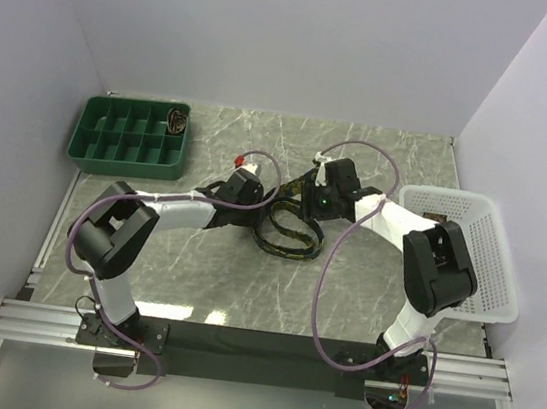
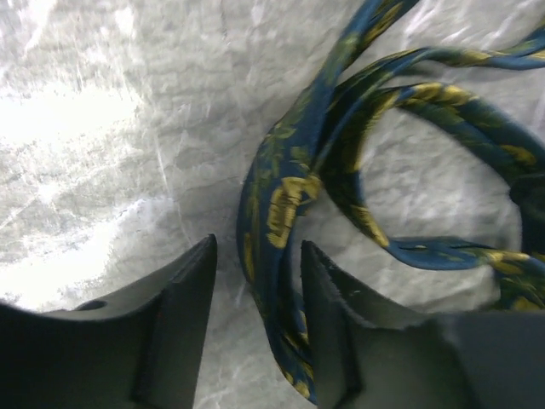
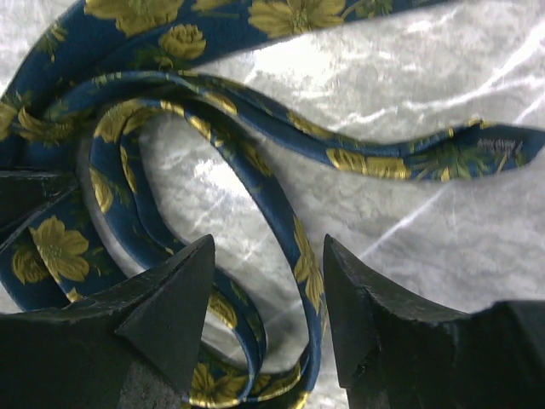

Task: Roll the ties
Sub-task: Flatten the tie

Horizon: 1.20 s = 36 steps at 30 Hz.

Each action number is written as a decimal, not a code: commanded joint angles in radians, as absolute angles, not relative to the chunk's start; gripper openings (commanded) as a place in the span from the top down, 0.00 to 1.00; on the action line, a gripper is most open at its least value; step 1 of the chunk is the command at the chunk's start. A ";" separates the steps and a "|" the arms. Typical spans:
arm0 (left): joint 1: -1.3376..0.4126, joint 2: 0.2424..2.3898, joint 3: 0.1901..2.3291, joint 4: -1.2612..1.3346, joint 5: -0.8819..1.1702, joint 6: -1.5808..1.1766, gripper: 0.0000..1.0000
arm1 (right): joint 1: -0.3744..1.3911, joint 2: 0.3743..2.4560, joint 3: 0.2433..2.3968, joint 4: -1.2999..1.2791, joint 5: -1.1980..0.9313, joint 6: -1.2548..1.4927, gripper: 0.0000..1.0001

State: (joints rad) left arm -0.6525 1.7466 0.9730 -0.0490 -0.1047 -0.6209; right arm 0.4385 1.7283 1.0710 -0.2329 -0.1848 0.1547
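- The left gripper is seen with its two dark fingers parted. A strip of the dark navy fabric necktie with yellow floral print is straddled by them. The strip lies nearer the right-hand finger, bare surface shows on its other side, and the fabric is not pinched.
- The right gripper is likewise held with its jaws apart. Two narrow strands of the same necktie run through the gap, with pale stone visible between them, and nothing is clamped.
- The necktie is laid in loose, overlapping loops on the grey-veined marble tabletop, near its middle and directly under both grippers.
- In the right wrist view, the wide band is seen across the top and a narrow stretch is drawn out to the right.
- From overhead, both arms are seen angled inward, with their grippers brought near each other above the loops.
- A green plastic compartment tray is set at the far left of the table. A small dark rolled item sits in its far right compartment, too small to be identified.
- A white plastic mesh basket is placed at the right edge, beside the right arm.
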 commanded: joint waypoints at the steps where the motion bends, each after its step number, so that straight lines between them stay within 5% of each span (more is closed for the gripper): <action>1: -0.658 1.772 1.014 -0.015 -0.136 -0.601 0.57 | 0.437 1.753 1.126 -0.209 -0.195 0.138 0.40; 3: -0.658 1.782 1.023 -0.017 -0.144 -0.594 0.63 | 0.437 1.770 1.134 -0.210 -0.192 0.140 0.40; 8: -0.653 1.822 1.077 -0.026 -0.199 -0.572 0.99 | 0.437 1.783 1.123 -0.209 -0.178 0.143 0.57; 13: -0.627 1.861 1.127 -0.008 -0.193 -0.568 0.99 | 0.436 1.720 1.054 -0.206 -0.137 0.159 0.93; 21: -0.566 1.962 1.302 0.020 -0.178 -0.520 0.99 | 0.437 1.382 0.742 -0.238 -0.041 0.388 1.00; 29: -0.531 2.172 1.626 0.018 -0.127 -0.434 0.99 | 0.549 1.056 0.517 -0.264 -0.156 0.601 0.96; 32: -0.520 2.241 1.715 0.032 -0.086 -0.419 0.96 | 0.638 1.055 0.529 -0.272 -0.236 0.618 0.81; 33: -0.517 2.253 1.730 0.049 -0.075 -0.416 0.94 | 0.655 1.060 0.547 -0.276 -0.264 0.617 0.67; 36: -0.506 2.281 1.753 0.077 -0.032 -0.419 0.78 | 0.684 1.060 0.586 -0.317 -0.252 0.592 0.46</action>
State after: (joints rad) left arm -0.5220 2.2650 1.7042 0.0128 -0.0952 -0.4446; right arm 0.6666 1.0698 0.5304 -0.2840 -0.2157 0.5827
